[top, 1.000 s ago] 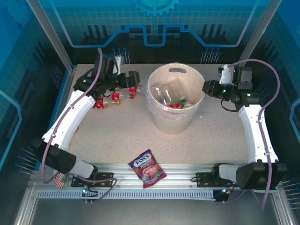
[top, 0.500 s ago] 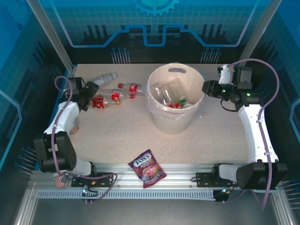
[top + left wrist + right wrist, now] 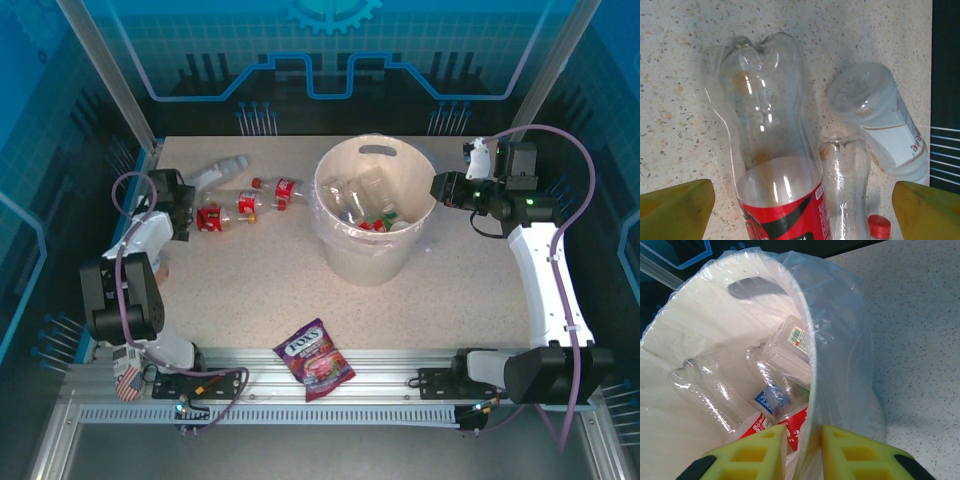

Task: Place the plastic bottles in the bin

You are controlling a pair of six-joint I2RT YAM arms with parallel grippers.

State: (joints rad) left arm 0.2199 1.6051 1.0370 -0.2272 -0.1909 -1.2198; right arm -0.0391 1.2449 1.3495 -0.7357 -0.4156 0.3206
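At far left, left gripper (image 3: 802, 192) spread wide, pinching nothing, over three plastic bottles (image 3: 775, 165) lying side by side on the speckled table (image 3: 680, 100): one red-labelled, one slim with a red cap, one white-labelled. At centre, one bin (image 3: 370, 260), upright, at least three more bottles inside. At right, right gripper (image 3: 804, 440) pressed together on the bin's rim and liner.

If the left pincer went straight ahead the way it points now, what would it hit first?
Most likely the red-labelled bottle, lying dead ahead of the open left pincer, though depth is unclear.
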